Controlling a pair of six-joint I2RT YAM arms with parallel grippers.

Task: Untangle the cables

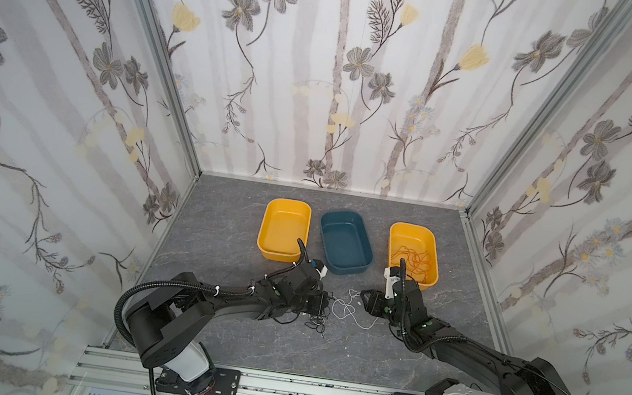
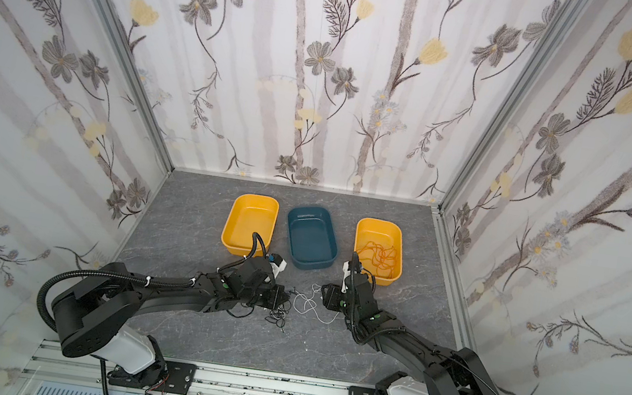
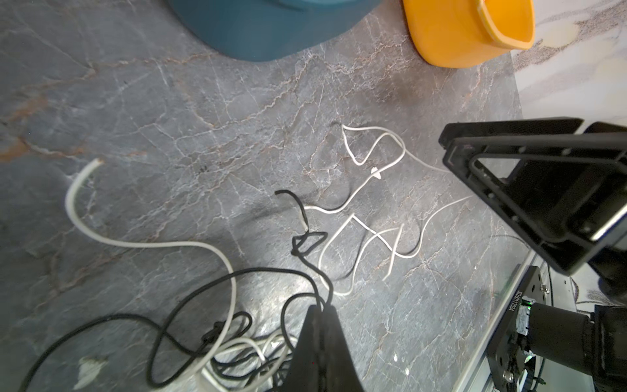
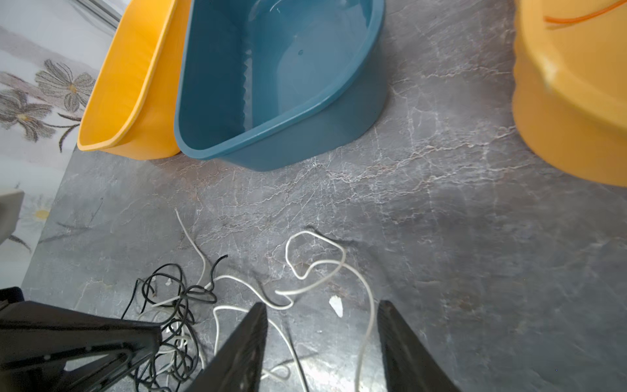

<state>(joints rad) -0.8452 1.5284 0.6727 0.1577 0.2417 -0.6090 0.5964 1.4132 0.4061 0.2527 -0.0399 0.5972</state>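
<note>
While left pincer (image 3: pixel 321 309) clamps black cable (image 3: pixel 307 242): pulling may cinch its knot with white cable (image 3: pixel 163 243) on table (image 1: pixel 228 333).
Right pincer (image 4: pixel 322 305): open above white loops; closing could snag two strands.
Orange cable (image 1: pixel 415 258): in yellow bin (image 1: pixel 415 227), apart.

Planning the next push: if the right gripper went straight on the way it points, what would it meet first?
Likely the white cable: its loops lie just ahead of the open right gripper; the blue bin stands farther off.
</note>
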